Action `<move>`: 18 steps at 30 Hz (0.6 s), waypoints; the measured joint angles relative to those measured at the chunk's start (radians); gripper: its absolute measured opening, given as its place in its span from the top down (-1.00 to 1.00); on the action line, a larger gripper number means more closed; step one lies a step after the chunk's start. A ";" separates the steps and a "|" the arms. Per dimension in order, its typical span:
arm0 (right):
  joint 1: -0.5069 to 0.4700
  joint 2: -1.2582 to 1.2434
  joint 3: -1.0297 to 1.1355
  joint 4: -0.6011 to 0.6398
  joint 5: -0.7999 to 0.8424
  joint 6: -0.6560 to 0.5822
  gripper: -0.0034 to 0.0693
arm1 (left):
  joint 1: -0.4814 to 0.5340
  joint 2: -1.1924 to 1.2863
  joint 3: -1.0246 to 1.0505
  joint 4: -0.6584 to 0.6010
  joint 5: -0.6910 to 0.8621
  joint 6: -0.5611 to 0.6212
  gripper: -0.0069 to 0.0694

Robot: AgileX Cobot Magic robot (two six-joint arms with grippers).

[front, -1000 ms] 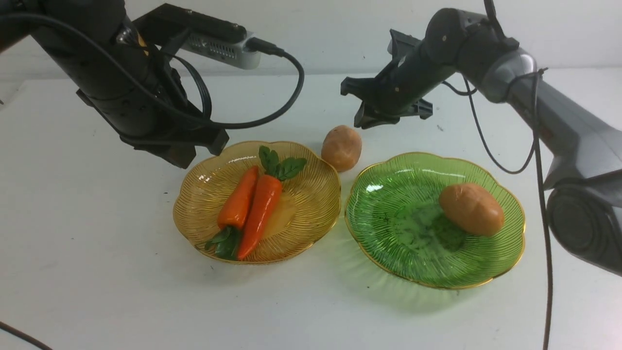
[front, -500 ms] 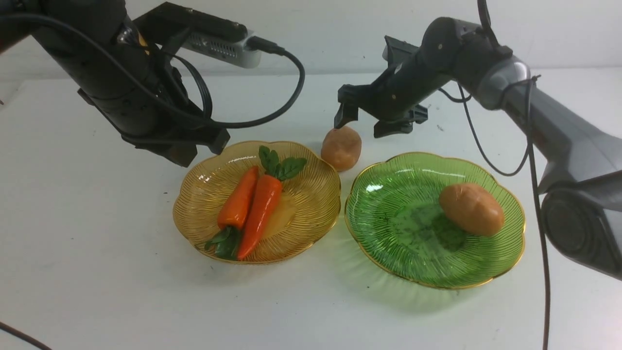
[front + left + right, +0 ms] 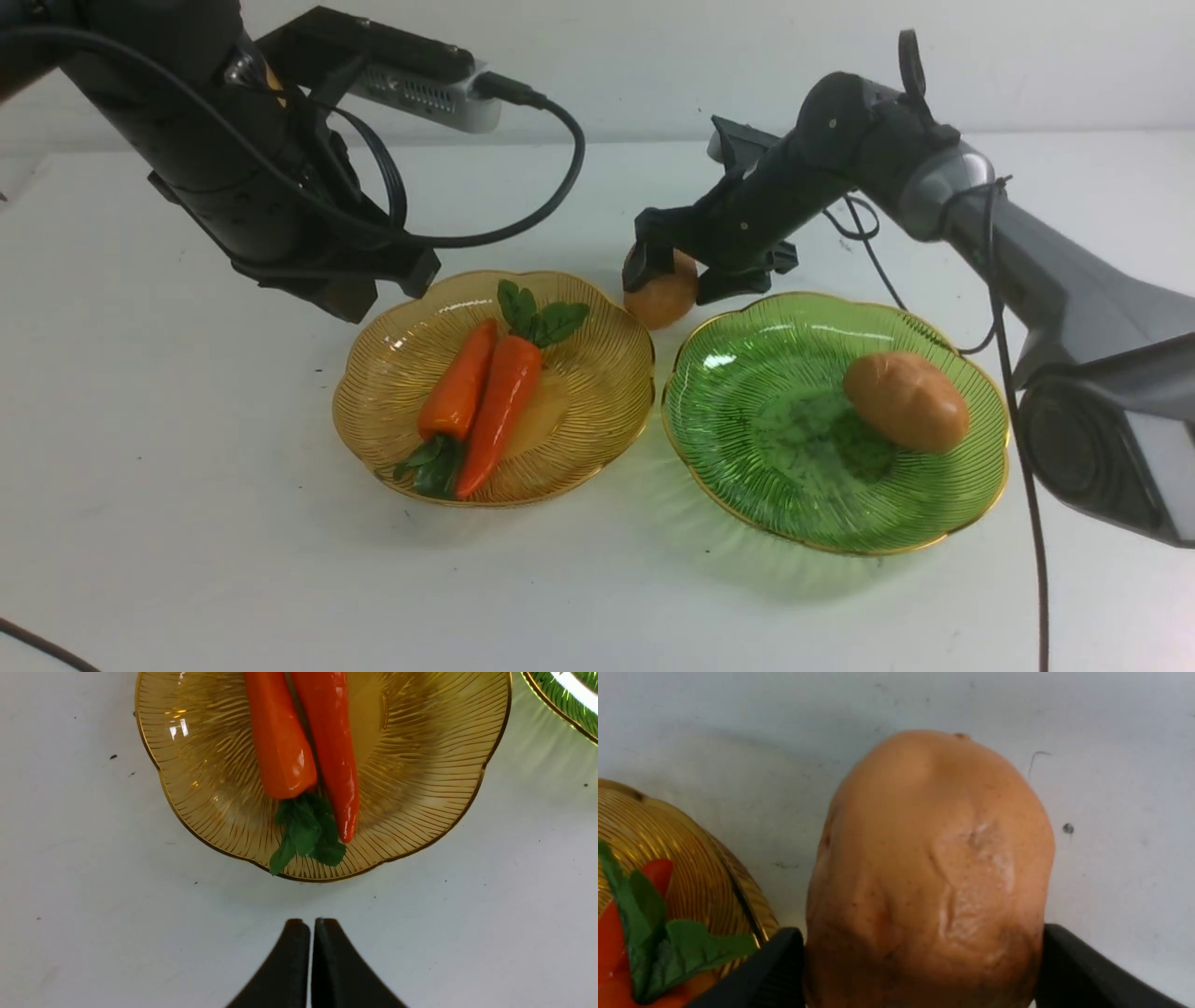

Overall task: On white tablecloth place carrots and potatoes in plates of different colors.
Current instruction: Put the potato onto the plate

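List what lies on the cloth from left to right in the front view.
From the left: amber plate with two carrots → loose potato, between the right gripper's fingers → green plate holding the other potato.

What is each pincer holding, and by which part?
Left pincer shut, empty. Right pincer flanks the potato on the cloth, at its sides; whether it grips cannot be told.

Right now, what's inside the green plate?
One potato lies inside the green plate, toward its right side; nothing else shows in it. The patch beneath that potato is covered. The second potato is outside it.
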 joint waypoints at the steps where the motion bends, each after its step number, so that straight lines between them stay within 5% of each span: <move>1: 0.000 0.000 0.000 0.000 0.000 -0.008 -0.69 | 0.000 0.000 0.000 0.000 0.000 0.000 0.83; 18: -0.046 -0.142 0.003 -0.144 0.091 0.022 -0.64 | 0.000 -0.001 0.000 0.001 0.003 0.000 0.83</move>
